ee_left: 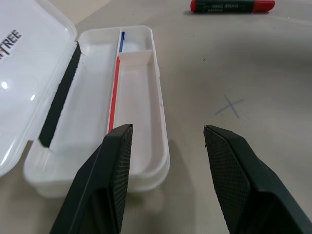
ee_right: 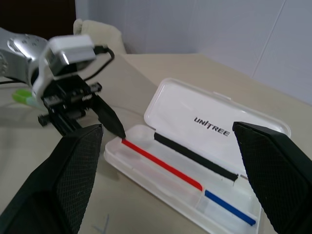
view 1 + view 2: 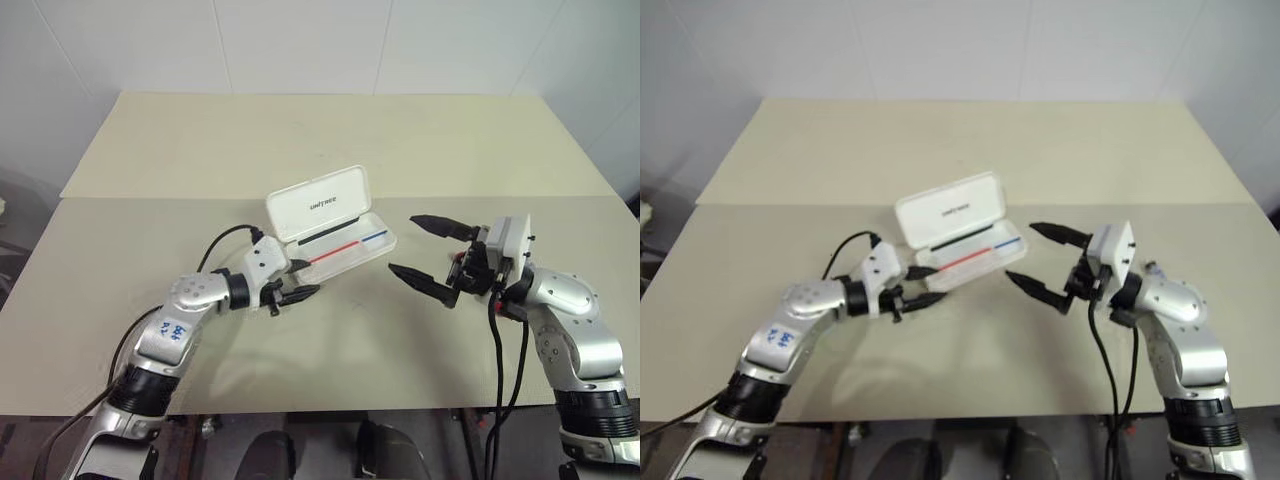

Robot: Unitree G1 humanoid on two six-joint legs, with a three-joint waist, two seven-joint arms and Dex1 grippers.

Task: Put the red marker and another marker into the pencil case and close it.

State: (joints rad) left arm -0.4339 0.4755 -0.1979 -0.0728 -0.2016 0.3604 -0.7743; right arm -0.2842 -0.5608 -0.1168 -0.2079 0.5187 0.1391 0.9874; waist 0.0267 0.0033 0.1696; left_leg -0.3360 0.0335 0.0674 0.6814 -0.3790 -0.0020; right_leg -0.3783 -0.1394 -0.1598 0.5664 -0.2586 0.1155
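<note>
The pencil case (image 3: 345, 245) lies open mid-table, its white lid (image 3: 318, 203) standing up behind a tray with a red and blue stripe. My left gripper (image 3: 312, 290) hovers at the tray's near-left end, open a moderate way, with nothing between its fingers (image 1: 117, 161). My right gripper (image 3: 401, 243) is wide open just right of the case, pointing at it. In the left wrist view the red marker (image 1: 231, 6), red with a dark middle, lies on the table beyond the case. In the right wrist view a lime-green marker (image 2: 22, 96) lies behind my left arm.
The beige table (image 3: 330, 140) has a seam running across it behind the case. A small pen cross (image 1: 229, 105) is drawn on the surface beside the tray. A black cable (image 3: 222, 245) loops over my left wrist.
</note>
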